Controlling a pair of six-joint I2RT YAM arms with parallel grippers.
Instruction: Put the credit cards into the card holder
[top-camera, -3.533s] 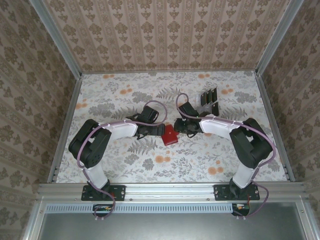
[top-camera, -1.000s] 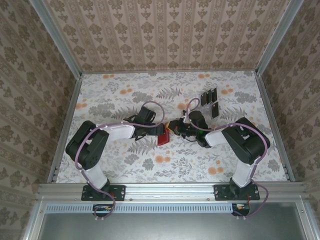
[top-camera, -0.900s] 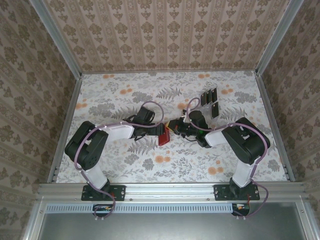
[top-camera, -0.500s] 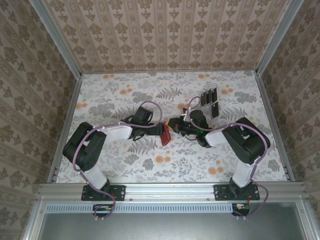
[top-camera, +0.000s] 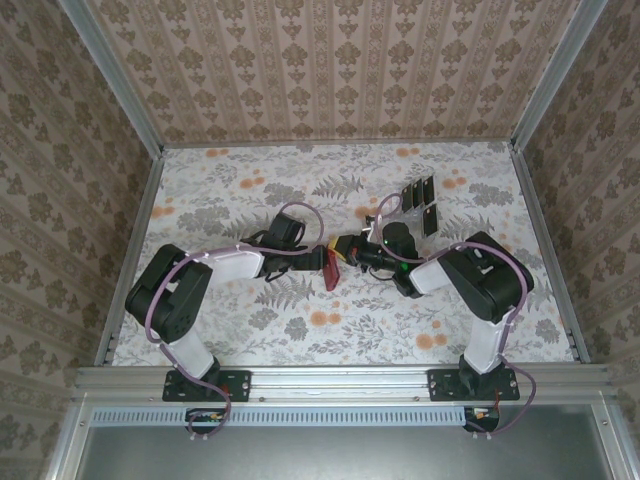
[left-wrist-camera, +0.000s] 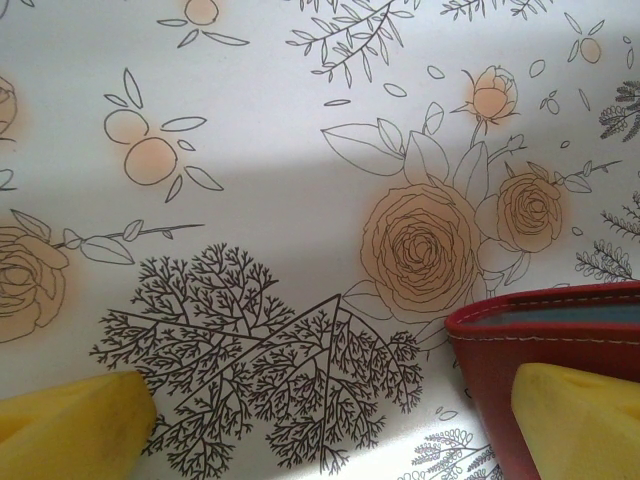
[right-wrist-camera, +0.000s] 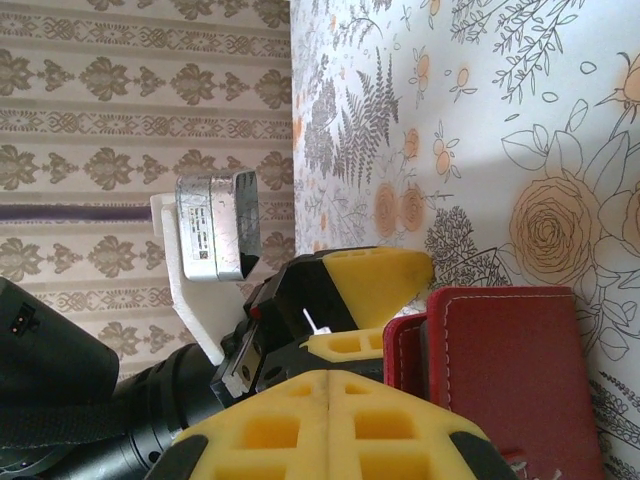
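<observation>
- The silver metal rail runs along the near edge, with both arm bases bolted to it, left and right.
- Just beyond it, the near strip of the white floral-print tabletop lies bare between the two arms' elbows. There is more bare room on the left side, up to the left metal edge.
- Both arms reach inward and meet at mid-table, so the space there is tight.
- The small red folding leather-look wallet sits at mid-table between the two claws. From above it reads as a narrow red strip, tilted up on edge.
- The left gripper has its yellow fingers spread wide. One finger overlaps the wallet's red face near its stitched edge; the other is well apart, over bare cloth.
- The right gripper has its yellow pads pressed together, just beside the wallet and close to the left claw's finger. I cannot tell whether anything is pinched between them.
- Farther right, the thin black rectangular cards stand tilted in a small cluster, near the right arm's wrist.
- The far tabletop is open up to the patterned back wall, and wallpapered side walls close both sides.
</observation>
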